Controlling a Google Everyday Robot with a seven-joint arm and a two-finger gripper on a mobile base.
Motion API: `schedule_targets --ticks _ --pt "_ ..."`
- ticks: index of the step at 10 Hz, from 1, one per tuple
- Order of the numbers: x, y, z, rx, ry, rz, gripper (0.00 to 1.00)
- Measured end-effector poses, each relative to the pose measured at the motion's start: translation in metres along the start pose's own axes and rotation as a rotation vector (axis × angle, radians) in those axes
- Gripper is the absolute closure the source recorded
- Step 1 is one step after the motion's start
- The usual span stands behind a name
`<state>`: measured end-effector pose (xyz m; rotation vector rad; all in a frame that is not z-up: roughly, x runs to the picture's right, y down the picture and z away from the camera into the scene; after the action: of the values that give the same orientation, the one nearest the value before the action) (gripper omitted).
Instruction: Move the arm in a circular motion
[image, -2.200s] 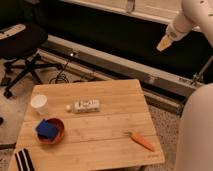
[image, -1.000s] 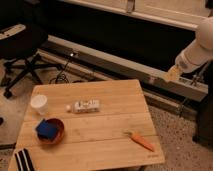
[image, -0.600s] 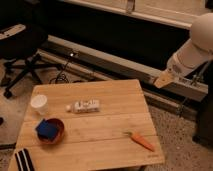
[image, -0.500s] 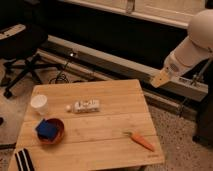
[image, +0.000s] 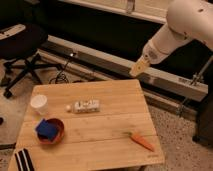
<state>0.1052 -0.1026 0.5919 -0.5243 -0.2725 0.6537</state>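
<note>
The arm (image: 180, 30) is thick, smooth and white, entering from the upper right and tapering down to the left. Its gripper (image: 138, 66) is a small flat tan wedge at the tip. The tip hangs in the air above the far right corner of the wooden table (image: 110, 125), touching nothing. No object is held at the tip.
On the table lie a white cup (image: 39, 104), a clear bottle (image: 86, 106) on its side, a red bowl (image: 50, 132) with a blue sponge, a striped black-and-white object (image: 23, 160) and a carrot (image: 141, 141). A black office chair (image: 22, 50) stands at the back left. A metal rail (image: 125, 65) runs behind the table.
The arm has swung left, bringing the tan tip from the far right toward the table's far right corner. More of the arm now shows at the upper right.
</note>
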Motion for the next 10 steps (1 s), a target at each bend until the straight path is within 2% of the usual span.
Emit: schedule_targets --ticks 2,5,7,10 --pt "-0.041 0.003 0.023 -0.064 -0.045 -0.111 0.49" --pt "-0.076 -0.006 0.053 -0.113 -0.071 -0.231 0.49" --pt "-0.090 -0.036 0.075 -0.103 -0.068 -0.292 0.49" --pt "-0.104 -0.100 0.095 -0.034 -0.065 -0.338 0.49"
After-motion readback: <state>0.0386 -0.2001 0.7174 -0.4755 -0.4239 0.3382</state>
